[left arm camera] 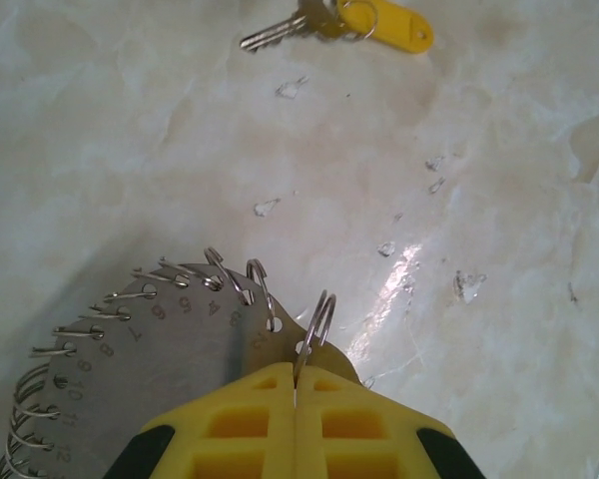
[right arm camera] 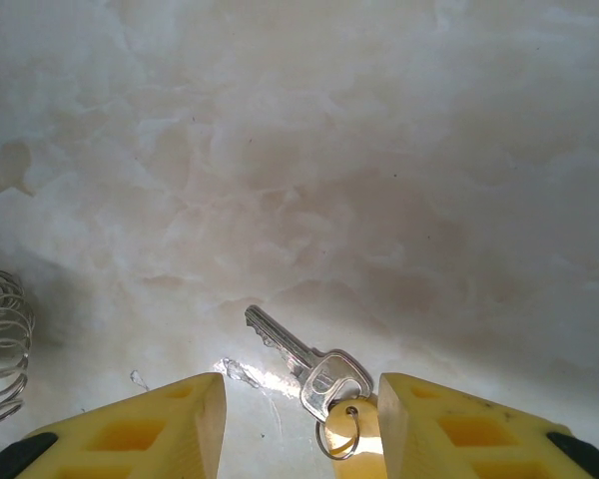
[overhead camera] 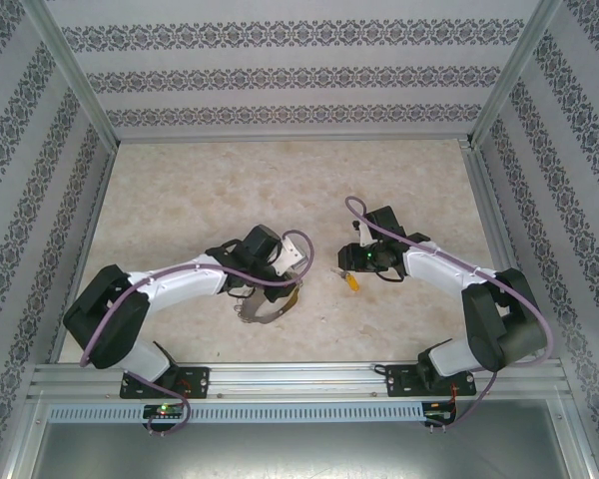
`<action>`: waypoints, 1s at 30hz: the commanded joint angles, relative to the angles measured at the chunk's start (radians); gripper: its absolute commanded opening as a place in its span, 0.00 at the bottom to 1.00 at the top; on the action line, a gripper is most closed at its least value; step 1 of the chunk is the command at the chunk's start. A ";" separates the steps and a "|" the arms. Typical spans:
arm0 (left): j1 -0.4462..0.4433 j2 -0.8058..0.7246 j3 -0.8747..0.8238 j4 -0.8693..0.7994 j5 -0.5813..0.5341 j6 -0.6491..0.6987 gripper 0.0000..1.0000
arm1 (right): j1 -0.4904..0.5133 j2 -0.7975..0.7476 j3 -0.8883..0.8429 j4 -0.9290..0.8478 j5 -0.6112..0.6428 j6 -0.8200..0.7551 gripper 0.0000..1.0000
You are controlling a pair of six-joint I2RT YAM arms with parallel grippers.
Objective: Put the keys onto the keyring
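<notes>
The key (right arm camera: 304, 361) lies flat on the marble-patterned table (overhead camera: 180, 190), right of the middle and nearer the near edge than the far one. Its silver blade points away from the right wrist camera. A small split ring (right arm camera: 337, 431) joins its head to a yellow tag (right arm camera: 351, 424). The bottom edge of that view cuts the tag off, and the right finger partly covers it. From the left wrist the whole tag (left arm camera: 394, 25) shows, but the key's head is cut by the top edge. In the top view the key (overhead camera: 350, 281) is only a yellow speck.

The right gripper (right arm camera: 301, 399) stands over it with fingers apart, one on each side. Whether the right finger touches the tag is not clear.

Well to the left sits the keyring (left arm camera: 170, 359), a grey numbered plate fringed with small wire rings. Its lower part is hidden by the left gripper (left arm camera: 295, 374), whose fingers are pressed together on one edge ring. From above, the keyring (overhead camera: 265, 309) is half covered by that arm. At the left border of the right wrist view, only a few of its loops (right arm camera: 0, 339) show.
</notes>
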State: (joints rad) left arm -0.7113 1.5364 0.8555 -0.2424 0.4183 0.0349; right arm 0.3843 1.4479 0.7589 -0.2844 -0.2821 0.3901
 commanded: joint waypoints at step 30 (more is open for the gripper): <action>-0.069 0.233 0.319 -0.490 -0.382 0.132 0.00 | -0.027 -0.026 0.017 0.019 -0.017 -0.010 0.45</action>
State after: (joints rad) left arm -0.7589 1.7390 1.1469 -0.6613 0.0906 0.1318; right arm 0.3683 1.4399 0.7704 -0.2787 -0.2863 0.3893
